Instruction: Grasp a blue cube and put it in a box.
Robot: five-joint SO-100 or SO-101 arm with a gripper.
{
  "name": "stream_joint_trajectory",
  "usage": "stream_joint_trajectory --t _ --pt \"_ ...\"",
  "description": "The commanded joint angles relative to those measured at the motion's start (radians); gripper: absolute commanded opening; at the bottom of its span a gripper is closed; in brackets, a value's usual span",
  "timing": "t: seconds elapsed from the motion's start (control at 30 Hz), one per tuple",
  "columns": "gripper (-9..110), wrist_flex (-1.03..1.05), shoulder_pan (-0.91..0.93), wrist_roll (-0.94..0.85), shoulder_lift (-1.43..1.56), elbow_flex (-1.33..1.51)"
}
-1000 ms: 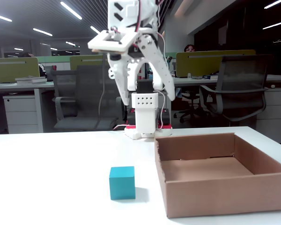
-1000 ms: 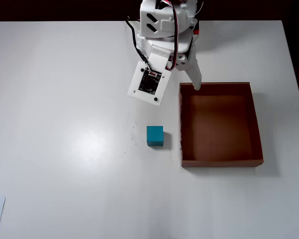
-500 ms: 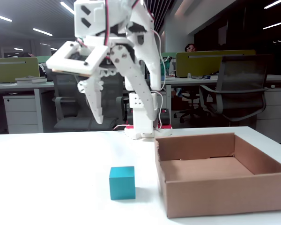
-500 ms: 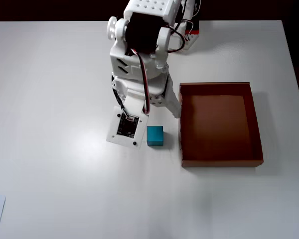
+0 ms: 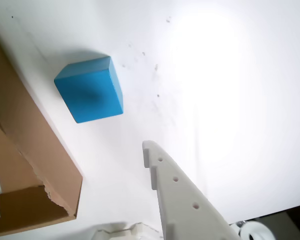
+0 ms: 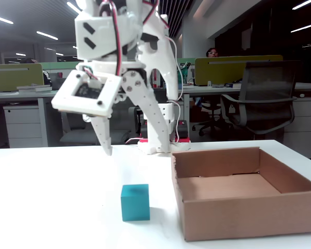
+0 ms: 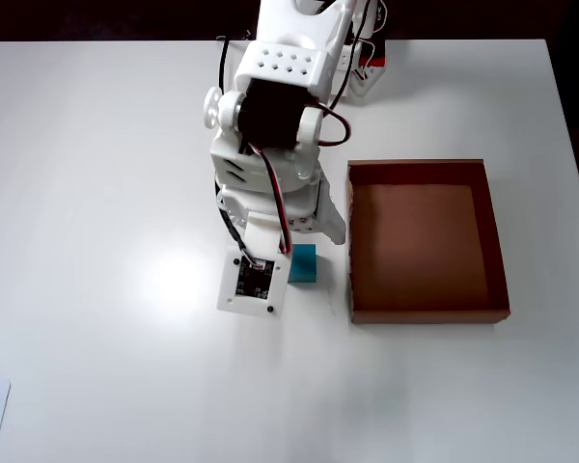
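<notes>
Blue cube looks light and rigid; grab opposite flat faces. Gripper hangs open above it, holding nothing.

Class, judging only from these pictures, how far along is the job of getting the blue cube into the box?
Done: the arm is above the blue cube. In hand: nothing; the gripper is open, well above the table, and the cube sits on the table beside the box, which holds nothing. Left: lowering, grasping, lifting, carrying over and releasing.
</notes>
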Motion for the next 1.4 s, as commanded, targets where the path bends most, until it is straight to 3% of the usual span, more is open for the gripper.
stream_joint_trajectory --t 0.0,0.23,0.87,1.37 --pt "35 -0.051 -0.014 -0.018 -0.017 -0.049" --pt "34 -0.178 -0.002 -0.021 -0.066 0.040" --pt "32 -0.253 -0.025 -0.012 -0.123 0.160" --pt "21 -0.262 -0.035 0.005 -0.129 0.152"
